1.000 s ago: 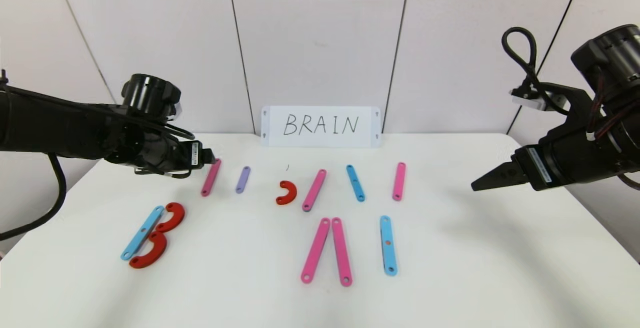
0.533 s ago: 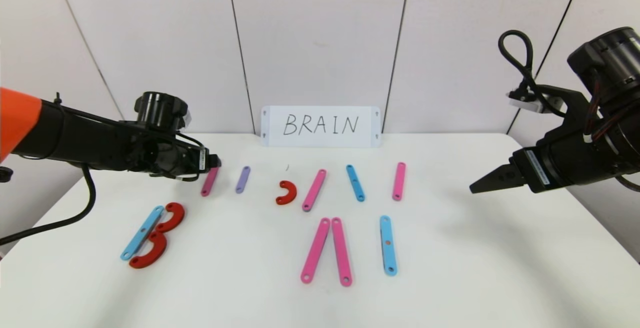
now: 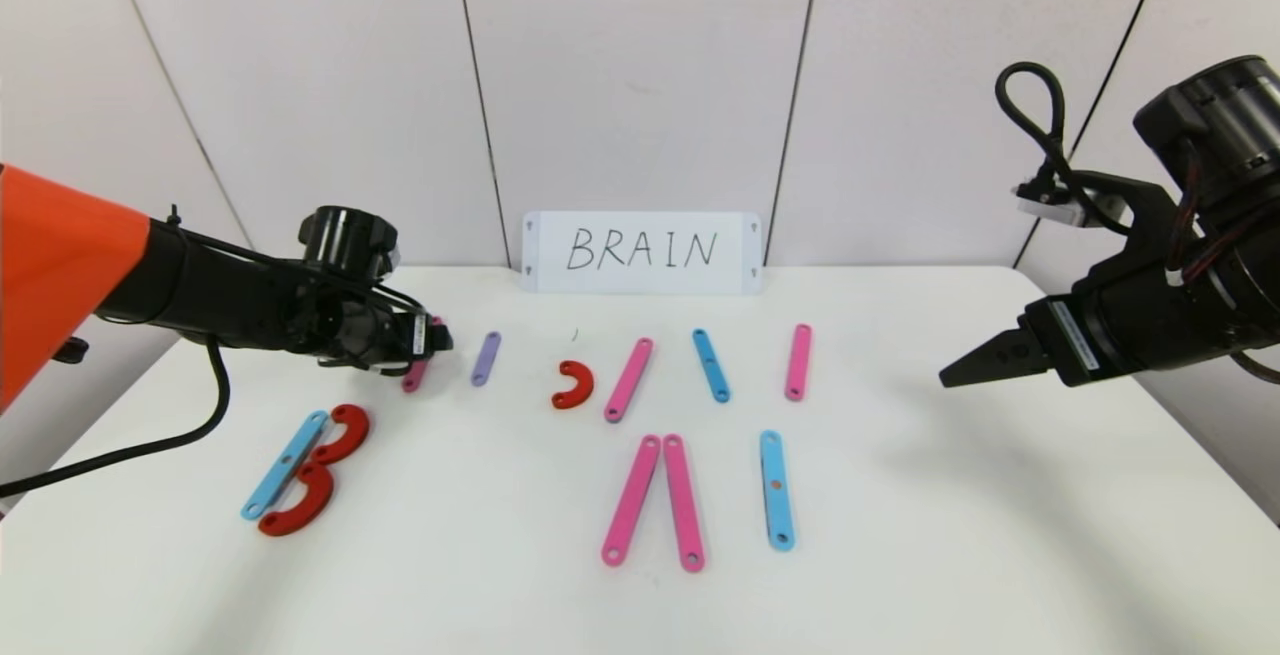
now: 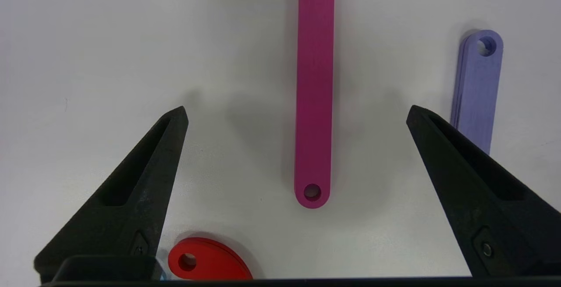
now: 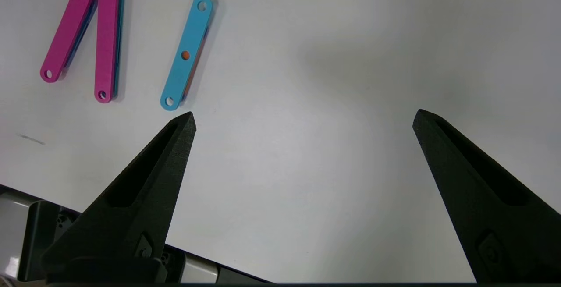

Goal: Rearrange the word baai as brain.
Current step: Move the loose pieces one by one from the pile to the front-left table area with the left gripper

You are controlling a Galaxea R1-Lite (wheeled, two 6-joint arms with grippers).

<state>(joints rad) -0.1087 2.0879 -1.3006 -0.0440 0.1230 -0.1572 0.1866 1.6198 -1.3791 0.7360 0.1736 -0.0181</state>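
Head view: the word baai point(image 3: 520, 435) was only partly rebuilt on the white tabletop point(image 3: 1000, 535). In the near row a B point(image 3: 305, 470), made of a blue bar with two red C-pieces touching it, lay at the left, two pink bars point(image 3: 655, 500) met at their far ends like an A without a crossbar, and a blue bar point(image 3: 776, 488) stood as an I beside them. Behind them, loose pieces lay spread in a far row: a pink bar point(image 3: 415, 370), a purple bar point(image 3: 486, 359), a red C-piece point(image 3: 573, 385), another pink bar point(image 3: 628, 380), a blue one point(image 3: 711, 365) and a pink one point(image 3: 798, 362). By my judgement the R and the N were yet to be formed, so most of the work remained. The handwritten BRAIN card point(image 3: 641, 252) stood against the wall. The left gripper point(image 3: 440, 340) hung over the far-row pink bar at the left; the right gripper point(image 3: 965, 367) hovered off to the right, well apart from the pieces.

Left wrist view: the left jaws stood wide apart, empty, with the pink bar point(image 4: 314, 90) between them. Its long axis ran straight away from the gripper, one holed end nearest the camera. The purple bar point(image 4: 477, 85) lay just beside one fingertip, nearly parallel.

Right wrist view: the right jaws were also spread and empty above bare tabletop, the pink pair point(image 5: 87, 37) and the I bar point(image 5: 186, 52) beyond them.
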